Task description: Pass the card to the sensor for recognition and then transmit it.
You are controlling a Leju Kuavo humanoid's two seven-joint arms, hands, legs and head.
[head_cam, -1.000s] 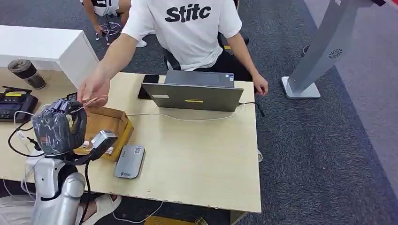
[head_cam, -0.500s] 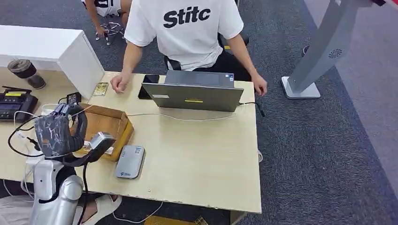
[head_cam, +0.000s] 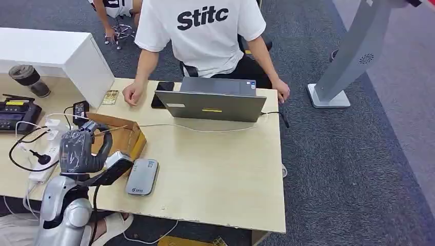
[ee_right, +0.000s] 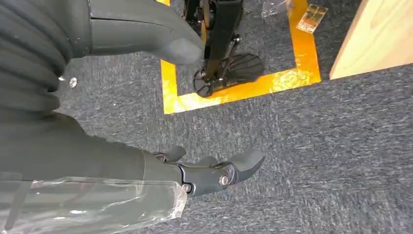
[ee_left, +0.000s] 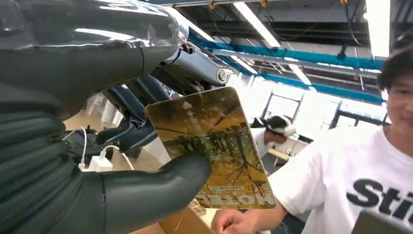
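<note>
The card (ee_left: pixel 213 148) is pinched between the thumb and fingers of the left hand (head_cam: pixel 82 148), raised above the box (head_cam: pixel 122 134) at the table's (head_cam: pixel 220 169) left edge. It is held by one end, so most of its face is judged to stay free for the reader (head_cam: pixel 142 176), which lies near the front edge just beside the box. The right hand (ee_right: pixel 160 146) hangs over the floor with fingers apart, holding nothing. A second card (head_cam: pixel 110 97) lies near the back edge, beside a person's hand (head_cam: pixel 132 94). Since a second ago, that hand has been withdrawn from the robot's hand, and the left hand has been brought nearer the reader.
</note>
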